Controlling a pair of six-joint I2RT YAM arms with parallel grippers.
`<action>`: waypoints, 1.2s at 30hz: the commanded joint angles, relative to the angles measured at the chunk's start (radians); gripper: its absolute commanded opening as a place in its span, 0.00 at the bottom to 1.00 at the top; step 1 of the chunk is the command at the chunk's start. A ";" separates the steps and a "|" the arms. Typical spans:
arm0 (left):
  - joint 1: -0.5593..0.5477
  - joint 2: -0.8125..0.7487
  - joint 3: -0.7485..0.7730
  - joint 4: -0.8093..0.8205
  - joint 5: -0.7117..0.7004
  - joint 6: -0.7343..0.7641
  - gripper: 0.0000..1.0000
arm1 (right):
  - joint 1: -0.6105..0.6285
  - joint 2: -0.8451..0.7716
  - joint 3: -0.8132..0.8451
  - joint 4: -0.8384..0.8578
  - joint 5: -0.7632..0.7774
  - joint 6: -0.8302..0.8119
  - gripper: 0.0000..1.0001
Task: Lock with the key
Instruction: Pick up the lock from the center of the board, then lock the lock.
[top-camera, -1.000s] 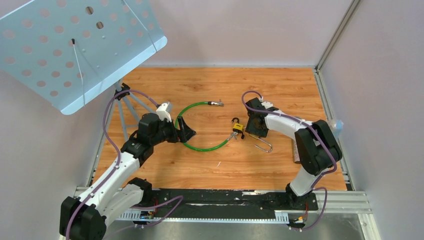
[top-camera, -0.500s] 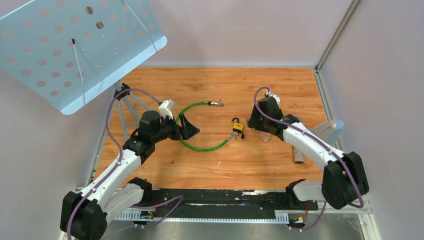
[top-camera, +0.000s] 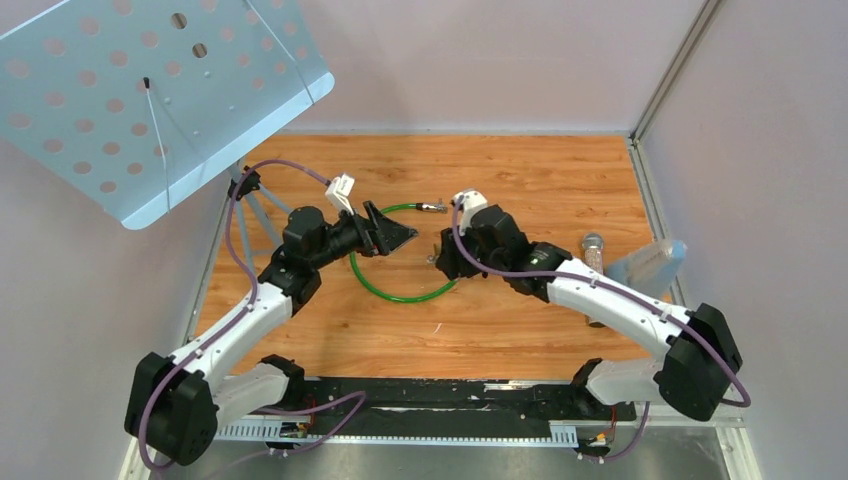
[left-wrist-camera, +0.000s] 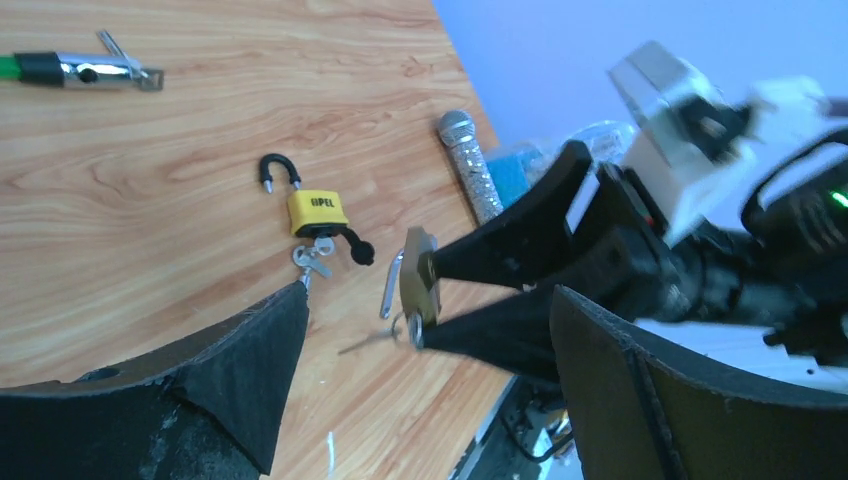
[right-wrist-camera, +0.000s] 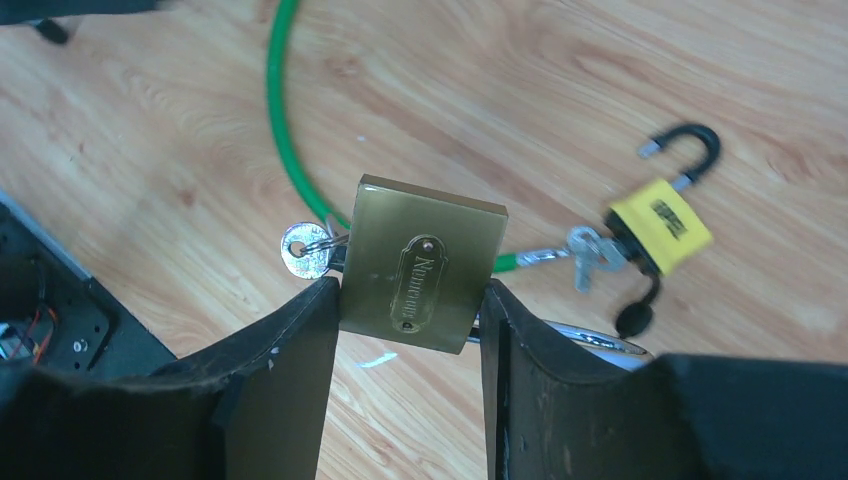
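Brass padlock is off the bench, in the air near its middle. It is clamped flat-on between the two fingers of the right gripper, which press on its side edges. They are parted only by the width of the body.

Key hangs on a small ring at 9 o'clock of the lock body in the right wrist view. Cannot tell from that view whether it sits in the keyhole. Shackle looks swung out rather than seated; this is a judgement from the left wrist view only.

Left gripper is spread wide and holds nothing. It faces the held lock with the lock framed between its fingers, not touching.

Step in hand — presenting the lock to the free arm.

Next move calls for the left gripper to close the shackle home, then pinch the key head and turn it. The key dangles loose, so it needs a fine, steady pinch.

On the bench below: yellow padlock, shackle open, at 2 o'clock of the brass one — green cable at 11 o'clock.
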 joint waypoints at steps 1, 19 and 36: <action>-0.015 0.068 -0.064 0.251 0.017 -0.126 0.95 | 0.118 0.045 0.135 0.115 0.129 -0.113 0.44; -0.038 0.057 -0.136 0.196 0.019 -0.148 0.67 | 0.211 0.089 0.151 0.224 0.188 -0.149 0.43; -0.039 0.140 -0.016 -0.008 0.119 -0.076 0.23 | 0.212 0.067 0.107 0.266 0.116 -0.214 0.43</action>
